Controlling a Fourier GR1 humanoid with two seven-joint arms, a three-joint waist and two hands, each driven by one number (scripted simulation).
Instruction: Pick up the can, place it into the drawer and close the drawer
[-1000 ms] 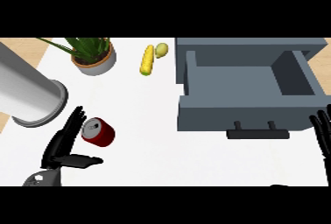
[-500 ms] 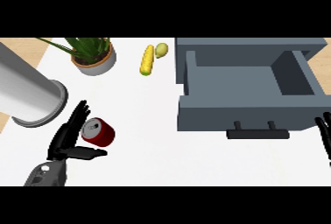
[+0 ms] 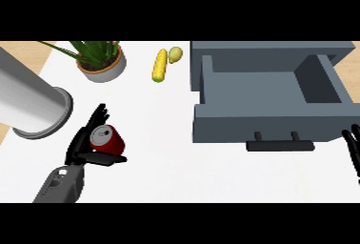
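Note:
A red can [image 3: 107, 141] with a silver top lies on the white counter at the lower left. My left hand [image 3: 85, 143] is right beside it, fingers straight along its left side and thumb stretched under it, not curled round it. The grey drawer [image 3: 271, 90] stands pulled out at the right, its inside bare, its dark handle [image 3: 280, 145] facing me. My right hand [image 3: 353, 151] shows only as straight fingers at the right edge, just right of the drawer's front.
A large metal cylinder [image 3: 28, 100] lies at the left edge, close above my left hand. A potted plant [image 3: 100, 59] stands at the back left. A corn cob [image 3: 160, 65] and a pale lemon [image 3: 175, 54] lie left of the drawer.
My left hand has slid up and right against the can, thumb now under it. My right hand has drifted toward the right edge. The can has barely moved.

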